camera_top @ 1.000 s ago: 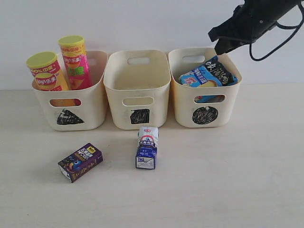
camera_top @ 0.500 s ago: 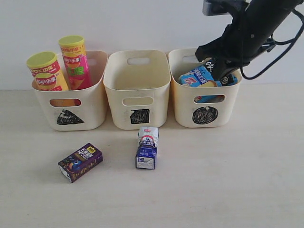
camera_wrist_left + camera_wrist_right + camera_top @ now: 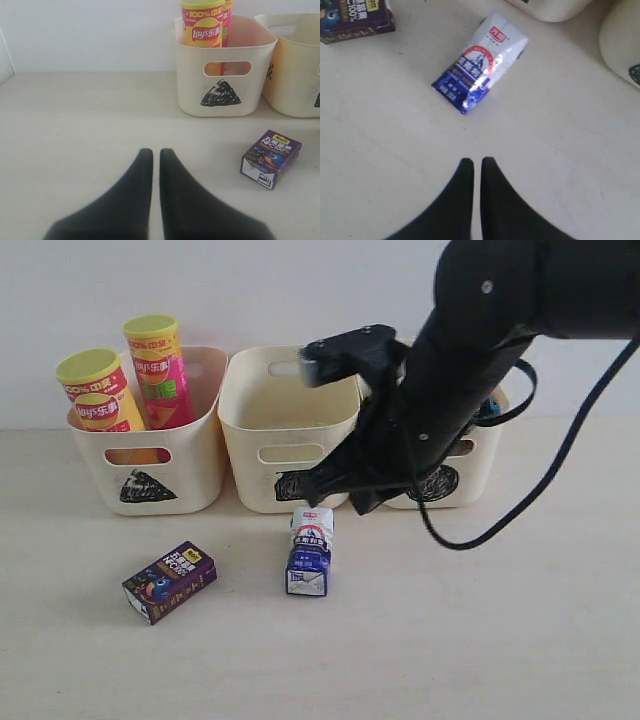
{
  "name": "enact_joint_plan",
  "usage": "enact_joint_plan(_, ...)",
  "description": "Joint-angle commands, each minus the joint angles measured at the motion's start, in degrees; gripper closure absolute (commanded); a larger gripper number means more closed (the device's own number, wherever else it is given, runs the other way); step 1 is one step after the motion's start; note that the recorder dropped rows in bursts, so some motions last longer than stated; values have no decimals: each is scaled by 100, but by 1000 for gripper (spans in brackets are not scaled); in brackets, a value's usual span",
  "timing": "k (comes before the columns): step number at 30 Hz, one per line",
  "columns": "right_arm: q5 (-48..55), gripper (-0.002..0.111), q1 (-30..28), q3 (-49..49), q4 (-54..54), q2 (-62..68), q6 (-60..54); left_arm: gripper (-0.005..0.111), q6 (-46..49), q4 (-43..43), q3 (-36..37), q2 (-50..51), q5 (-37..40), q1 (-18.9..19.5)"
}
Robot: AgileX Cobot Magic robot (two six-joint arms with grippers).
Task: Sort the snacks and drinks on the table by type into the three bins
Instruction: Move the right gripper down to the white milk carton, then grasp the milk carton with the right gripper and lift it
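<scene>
The pink can [image 3: 160, 370] and the orange-yellow can [image 3: 95, 390] stand in the triangle bin [image 3: 200, 475]. The square bin [image 3: 290, 430] looks empty. My right arm covers most of the circle bin [image 3: 482, 455] and hides the snack bags. The white and blue-purple carton [image 3: 309, 552] lies in front of the square bin. My right gripper [image 3: 476, 161] hovers just short of it, shut and empty. The dark purple carton [image 3: 169, 581] lies on the table to the left. My left gripper [image 3: 156, 151] is shut and empty, well above the table left of that carton [image 3: 271, 159].
A white wall runs behind the bins. The three bins stand close together in a row. Bare tabletop [image 3: 480, 640] spreads in front of the cartons and to the right. The right arm's black cable [image 3: 560, 480] loops beside the circle bin.
My right arm has swung down and to the left from above the circle bin to just above the white and blue-purple carton. The cartons and cans have not moved.
</scene>
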Motion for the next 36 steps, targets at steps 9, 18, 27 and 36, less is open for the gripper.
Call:
enact_joint_plan(9,-340,108,1080,9,-1761,391,1771,102,23,-25,16,-23,1,-5)
enact_joint_plan(18,-881,56,1080,1,-1738,506,2216,102,23,-25,16,-23,1,-5)
enact_joint_plan(27,-741,12,999,-278,-1767,1122,3297,102,23,-25,16,-23,1,-5)
enact_joint_plan(36,-175,19,848,-1071,-1785,2025,3489,102,23,-25,16,-23,1,-5)
